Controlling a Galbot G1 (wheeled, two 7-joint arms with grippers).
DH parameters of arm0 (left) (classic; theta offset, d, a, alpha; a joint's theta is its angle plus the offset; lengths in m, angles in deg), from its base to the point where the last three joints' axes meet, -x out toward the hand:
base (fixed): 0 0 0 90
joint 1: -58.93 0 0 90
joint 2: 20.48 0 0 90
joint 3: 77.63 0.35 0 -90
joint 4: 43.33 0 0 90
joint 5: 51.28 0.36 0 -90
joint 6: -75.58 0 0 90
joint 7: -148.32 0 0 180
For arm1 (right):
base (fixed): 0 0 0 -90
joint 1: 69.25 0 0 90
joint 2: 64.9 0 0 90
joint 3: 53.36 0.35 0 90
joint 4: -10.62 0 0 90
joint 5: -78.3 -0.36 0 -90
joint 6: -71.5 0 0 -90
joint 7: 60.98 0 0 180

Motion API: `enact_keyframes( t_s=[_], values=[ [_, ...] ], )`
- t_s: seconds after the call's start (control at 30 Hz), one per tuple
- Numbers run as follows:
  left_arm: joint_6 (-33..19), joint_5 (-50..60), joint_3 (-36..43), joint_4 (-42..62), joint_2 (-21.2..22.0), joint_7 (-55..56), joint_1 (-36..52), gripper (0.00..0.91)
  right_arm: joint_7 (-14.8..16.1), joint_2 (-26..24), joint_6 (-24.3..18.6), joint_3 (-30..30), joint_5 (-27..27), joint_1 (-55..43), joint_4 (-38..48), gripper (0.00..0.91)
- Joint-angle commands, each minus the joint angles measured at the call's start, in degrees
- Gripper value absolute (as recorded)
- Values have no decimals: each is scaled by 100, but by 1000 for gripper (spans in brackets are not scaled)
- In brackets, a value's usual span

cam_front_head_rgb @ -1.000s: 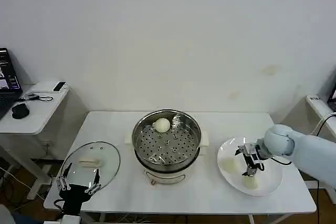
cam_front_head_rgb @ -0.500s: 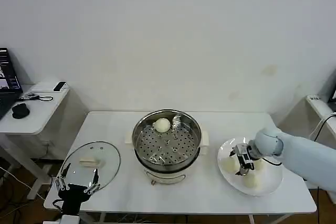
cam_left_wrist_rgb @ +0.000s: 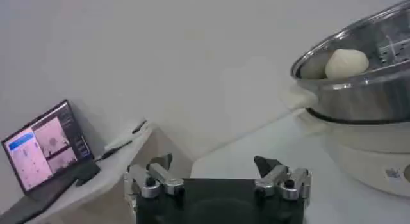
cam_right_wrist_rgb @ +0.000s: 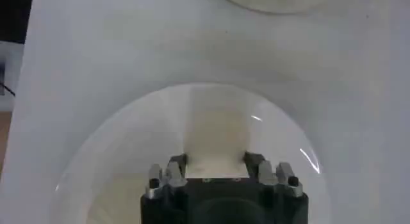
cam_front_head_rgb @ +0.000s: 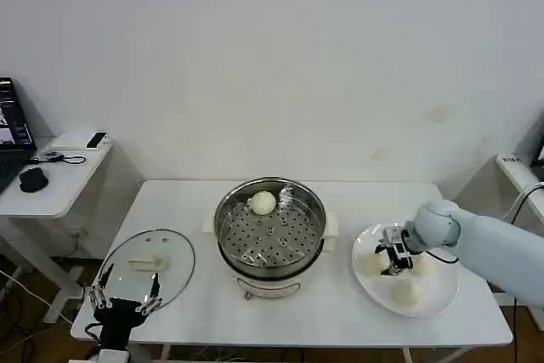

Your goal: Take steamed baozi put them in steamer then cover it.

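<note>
Soft, light dough, I judge: my right gripper (cam_front_head_rgb: pixel 393 258) clamps a steamed baozi (cam_right_wrist_rgb: pixel 216 137) by its sides over the plate (cam_front_head_rgb: pixel 438 299) near the table's right edge.

Getting bright, even, soft room light all over. Throwing only faint shadows under the steamer (cam_front_head_rgb: pixel 270 231) on the table (cam_front_head_rgb: pixel 195 201). Catching small glints on the steel rim and on the white plate (cam_right_wrist_rgb: pixel 301 156). Looking a bit soft and washed-out up close in both wrist views.
</note>
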Motion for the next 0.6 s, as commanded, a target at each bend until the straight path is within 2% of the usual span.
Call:
enact_keyframes(
  t_s=[0.03, 0.23, 0.37, 0.6],
  values=[
    [-2, -1, -2, -18, 2, 2, -3, 907, 107, -81, 12, 137, -25, -14, -58, 574],
    [-8, 1, 1, -29, -14, 8, -10, 907, 154, -404, 4, 306, -225, -556, -227, 574],
    [-10, -6, -7, -65, -38, 7, -4, 907, 170, -593, 63, 410, -543, -990, -399, 584],
    [-6, 1, 21, -84, -64, 2, 93, 907, 145, -481, 314, -277, -1170, -2270, -789, 584]
  ],
)
